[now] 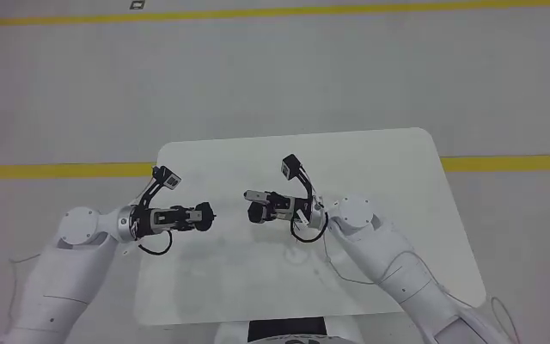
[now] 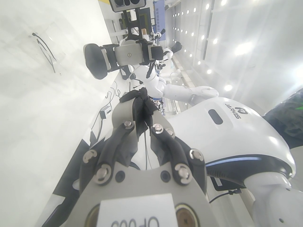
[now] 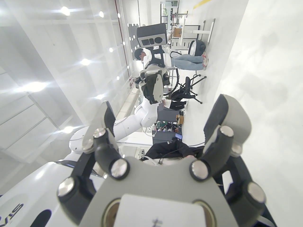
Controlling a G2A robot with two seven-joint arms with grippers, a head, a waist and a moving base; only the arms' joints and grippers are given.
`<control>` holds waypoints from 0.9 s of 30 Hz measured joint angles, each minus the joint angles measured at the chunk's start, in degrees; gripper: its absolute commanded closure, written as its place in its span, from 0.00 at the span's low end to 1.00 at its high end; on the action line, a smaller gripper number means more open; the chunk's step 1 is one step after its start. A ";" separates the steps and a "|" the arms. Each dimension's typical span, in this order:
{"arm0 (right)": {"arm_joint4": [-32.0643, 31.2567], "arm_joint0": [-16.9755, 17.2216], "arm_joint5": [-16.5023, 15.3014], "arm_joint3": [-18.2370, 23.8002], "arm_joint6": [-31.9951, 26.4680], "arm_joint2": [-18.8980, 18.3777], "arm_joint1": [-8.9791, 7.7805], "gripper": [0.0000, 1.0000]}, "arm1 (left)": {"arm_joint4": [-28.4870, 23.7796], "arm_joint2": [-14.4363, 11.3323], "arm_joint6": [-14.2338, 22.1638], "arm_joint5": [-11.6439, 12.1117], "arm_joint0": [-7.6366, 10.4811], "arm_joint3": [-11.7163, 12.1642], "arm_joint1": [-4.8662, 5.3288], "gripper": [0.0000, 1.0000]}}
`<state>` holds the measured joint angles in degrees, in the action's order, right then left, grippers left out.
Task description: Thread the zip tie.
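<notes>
My left gripper [image 2: 138,99] hangs above the white table [image 1: 387,163], its black-wrapped fingertips pressed together. A thin black zip tie [image 2: 146,142] runs back between its fingers toward the palm. Facing it across a short gap is my right gripper [image 3: 163,114], open with nothing between its fingers [image 3: 107,116]. In the top view the left gripper [image 1: 209,215] and the right gripper [image 1: 252,206] point at each other over the table's left part. Several loose black zip ties [image 2: 45,48] lie flat on the table below the right gripper [image 2: 94,60].
The white tabletop stretches wide on the far side of both grippers. Grey floor with yellow lines [image 1: 275,13] surrounds it. Thin cables [image 1: 301,232] hang from the right wrist.
</notes>
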<state>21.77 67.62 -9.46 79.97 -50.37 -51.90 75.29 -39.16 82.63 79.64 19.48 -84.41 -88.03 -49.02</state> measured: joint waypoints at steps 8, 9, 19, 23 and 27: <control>0.00 0.00 0.00 0.00 0.00 0.00 0.00 0.00 | 0.03 0.02 0.00 0.00 0.01 0.01 -0.01 1.00; 0.00 0.00 0.00 0.00 0.00 0.00 0.00 0.00 | 0.03 0.02 0.00 0.00 0.01 0.01 -0.01 1.00; -1.55 0.06 0.73 0.70 1.08 -0.06 -0.11 0.00 | 0.03 0.02 0.00 0.00 0.01 0.01 -0.01 1.00; -7.40 -0.24 4.54 3.27 2.02 -0.64 -0.75 0.00 | 0.03 0.02 0.00 0.00 0.01 0.01 -0.01 1.00; -13.77 -0.58 9.44 6.03 0.64 -1.02 -1.57 0.00 | 0.03 0.02 0.00 0.00 0.01 0.01 -0.01 1.00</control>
<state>8.00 67.04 -0.03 86.01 -49.73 -52.92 73.73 -39.13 82.65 79.64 19.48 -84.41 -88.02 -49.04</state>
